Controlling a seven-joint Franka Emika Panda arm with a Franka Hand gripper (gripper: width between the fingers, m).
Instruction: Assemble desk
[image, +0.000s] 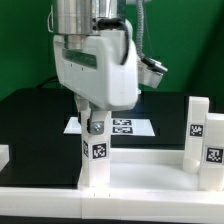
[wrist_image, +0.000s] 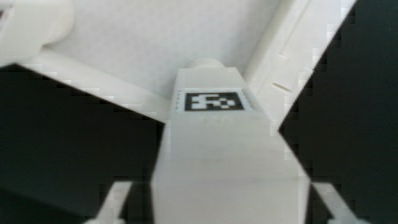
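The white desk tabletop (image: 140, 172) lies flat at the front, rim up. A white square-section leg (image: 96, 158) with black-and-white tags stands upright at its corner on the exterior view's left. My gripper (image: 93, 122) reaches down over the top of this leg, one finger on each side. In the wrist view the leg (wrist_image: 222, 150) with its tag fills the middle. My gripper (wrist_image: 222, 203) straddles it and the fingers (wrist_image: 118, 200) are closed on the leg, so it is gripped. The tabletop (wrist_image: 143, 40) lies beyond.
Two more tagged legs (image: 197, 122) (image: 214, 150) stand upright at the tabletop's side on the exterior view's right. The marker board (image: 125, 126) lies on the black table behind the gripper. A small white part (image: 3, 156) shows at the left edge.
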